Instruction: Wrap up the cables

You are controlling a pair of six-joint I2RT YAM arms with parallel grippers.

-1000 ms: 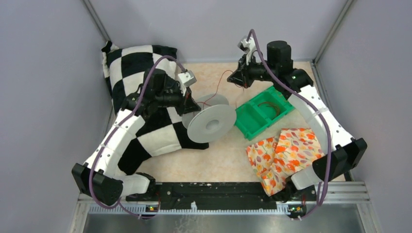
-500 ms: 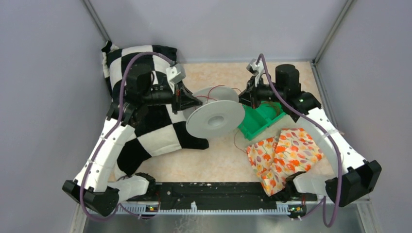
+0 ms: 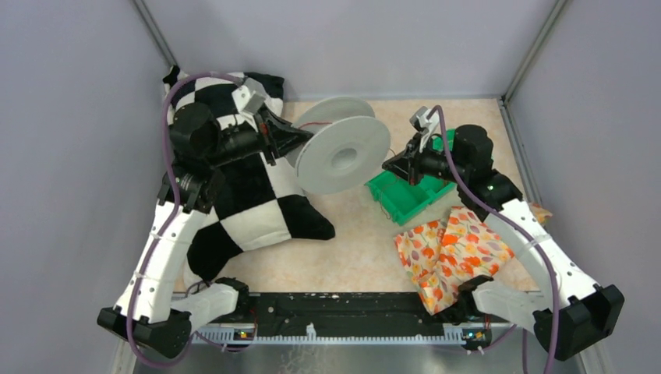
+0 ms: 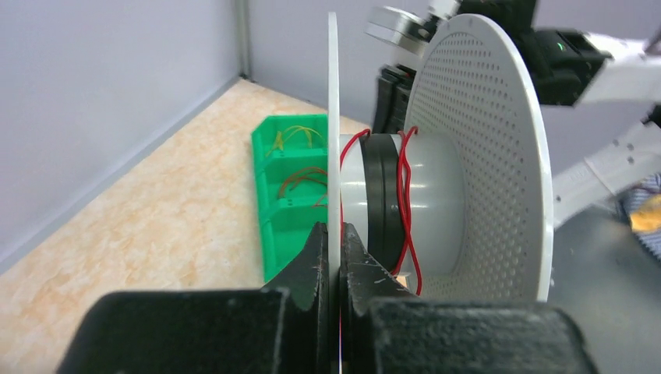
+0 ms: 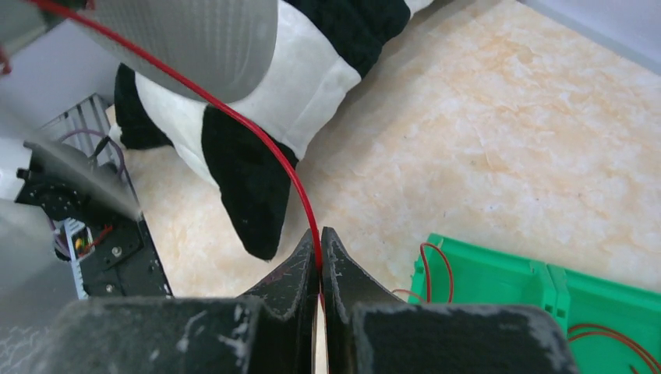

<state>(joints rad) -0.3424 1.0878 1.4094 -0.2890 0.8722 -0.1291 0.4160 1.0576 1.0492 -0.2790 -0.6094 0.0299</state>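
Left wrist view puts us right at the left gripper (image 4: 334,234), whose fingers are pressed together on the thin near flange of a white spool (image 4: 483,156), pinching its edge. A red cable (image 4: 404,204) runs a few turns round the spool's hub. In the right wrist view the right gripper (image 5: 318,240) is squeezed onto that same red cable, which climbs up and left to the blurred spool. Beyond the spool sits a green tray (image 4: 269,226) with loose cables (image 4: 302,178), reddish and yellowish, curled in its compartments.

From above, we find the spool held tilted clear of the beige marbled table (image 3: 351,249), the tray just right of it, a floral cloth (image 3: 452,249) nearer the bases and a checkered cloth (image 3: 249,202) at the left. Plain grey walls (image 3: 78,156) close in three sides. The left arm (image 3: 164,234) rises from its base and reaches over the checkered cloth, wrist pointing right; the right arm (image 3: 538,238) bends leftward above the tray. The strand between spool and right gripper is too thin for us to trace from above, and the right wrist covers part of the tray.
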